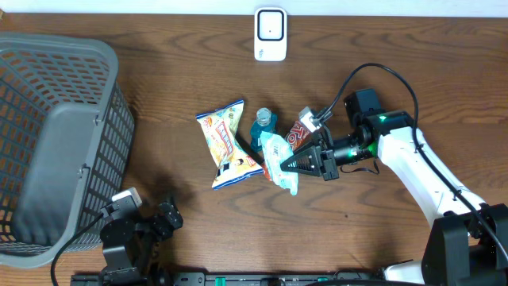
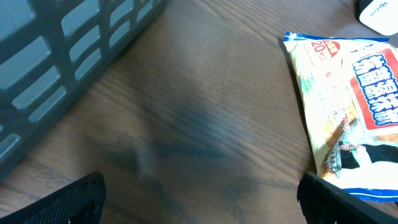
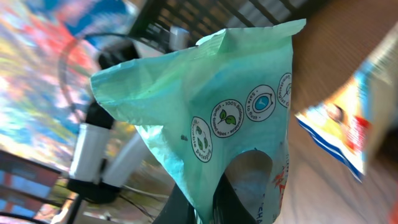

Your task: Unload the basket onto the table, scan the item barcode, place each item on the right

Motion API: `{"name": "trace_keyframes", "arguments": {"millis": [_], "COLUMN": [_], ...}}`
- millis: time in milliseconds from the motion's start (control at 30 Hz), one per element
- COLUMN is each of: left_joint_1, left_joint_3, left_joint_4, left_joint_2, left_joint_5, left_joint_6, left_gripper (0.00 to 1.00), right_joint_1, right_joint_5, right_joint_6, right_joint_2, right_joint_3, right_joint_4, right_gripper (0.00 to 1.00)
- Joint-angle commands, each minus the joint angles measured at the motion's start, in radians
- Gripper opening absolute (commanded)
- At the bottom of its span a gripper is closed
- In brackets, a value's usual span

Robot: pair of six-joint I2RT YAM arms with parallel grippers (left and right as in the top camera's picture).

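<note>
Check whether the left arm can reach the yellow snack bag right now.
Probably yes: the left gripper is open and empty, with only bare table between it and the yellow snack bag.

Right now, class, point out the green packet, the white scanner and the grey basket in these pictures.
green packet (image 3: 211, 87): right wrist view, on its front above the round symbols.
white scanner (image 1: 270, 33): overhead view, middle of its face.
grey basket (image 1: 119, 131): overhead view, on its right-hand wall.
</note>
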Motion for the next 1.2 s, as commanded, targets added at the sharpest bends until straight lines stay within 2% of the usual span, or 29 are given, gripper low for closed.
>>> {"name": "trace_keyframes", "arguments": {"millis": [0, 467, 1167], "left_joint_1": [0.002, 0.002, 0.002], "left_joint_3": [0.009, 0.009, 0.008], "left_joint_4": [-0.003, -0.003, -0.003], "left_joint_2": [-0.006, -0.006, -0.006], "left_joint_5": [-0.006, -0.006, -0.006], "left_joint_6": [0.009, 0.009, 0.009], "left_gripper": [0.98, 0.98, 0.98], "right_joint_1": [0.005, 0.006, 0.093], "right_joint_5": [-0.148, -0.148, -0.149], "right_joint_6": [-0.051, -0.193, -0.192], "right_joint_2": [-0.006, -0.007, -0.013], "right_joint_3": [0.006, 0.006, 0.006], "right_joint_4": [-0.014, -0.014, -0.058], "right_gripper": [0.01, 0.01, 0.01]}}
